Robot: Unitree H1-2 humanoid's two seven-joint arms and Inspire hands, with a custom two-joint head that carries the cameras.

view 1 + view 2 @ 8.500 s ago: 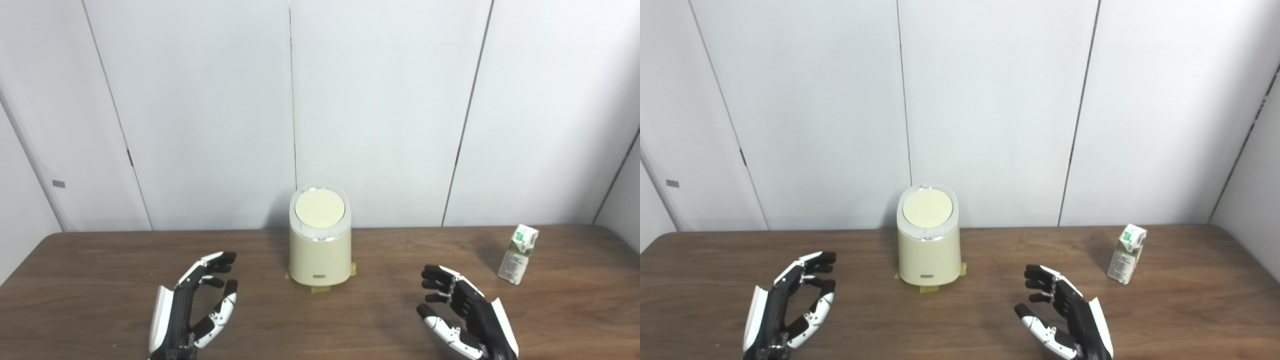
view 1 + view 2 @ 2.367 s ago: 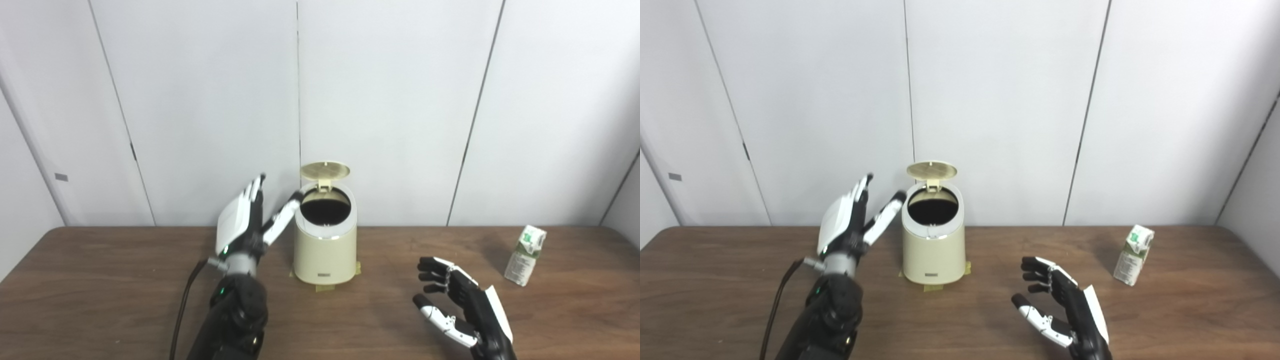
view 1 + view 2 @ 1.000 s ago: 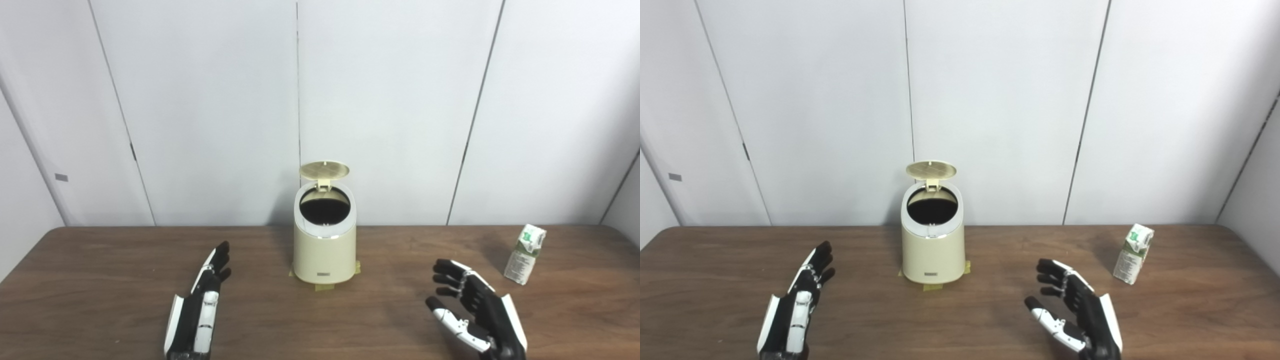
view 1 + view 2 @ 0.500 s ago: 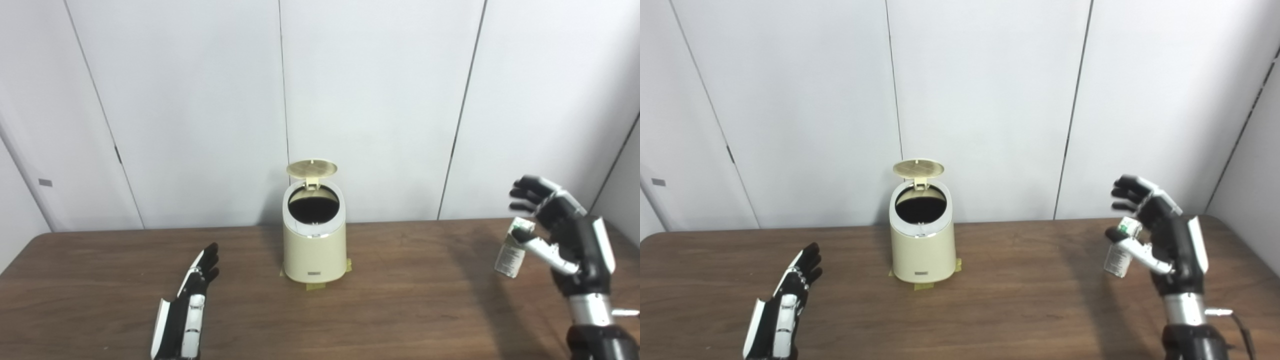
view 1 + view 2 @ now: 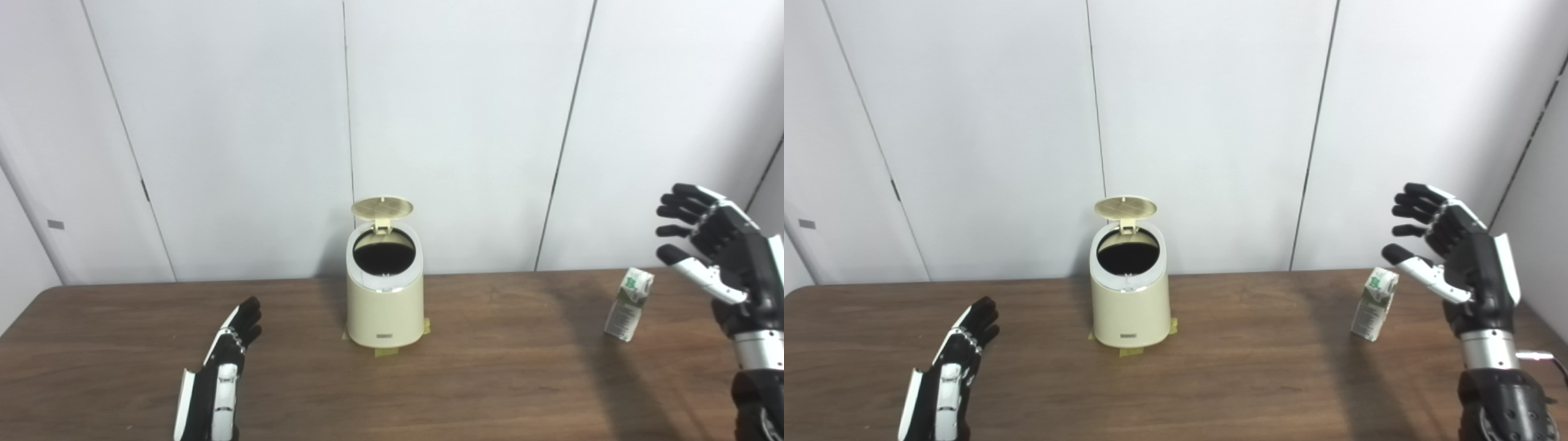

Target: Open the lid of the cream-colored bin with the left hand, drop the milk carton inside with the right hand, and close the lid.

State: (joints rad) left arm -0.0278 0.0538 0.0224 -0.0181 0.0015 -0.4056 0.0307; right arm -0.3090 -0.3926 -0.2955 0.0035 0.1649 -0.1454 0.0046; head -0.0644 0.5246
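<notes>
**Right hand up beside the carton, bin open**

Left eye view: the bin (image 5: 384, 300) stands at mid-table with its lid (image 5: 382, 207) tipped up at the back, the dark mouth showing, so the first step looks done. The left hand (image 5: 214, 380) is held up over the table's front left, fingers straight and spread a little, holding nothing. Earlier the right hand (image 5: 716, 257) was lower over the table; it has since risen and swung out to the right, and now hangs above and just right of the carton (image 5: 628, 304), fingers apart, thumb reaching toward the carton's top without touching it. Half a second back the thumb overlapped the carton's top; now there is a gap. The carton stands on the table at far right, leaning a little, well apart from the bin

Right eye view: the same layout; the right hand (image 5: 1458, 257) is partly open and empty, the carton (image 5: 1374, 303) below its thumb, untouched. The grasp appears to be next, and the lean may make the carton easy to topple
</notes>
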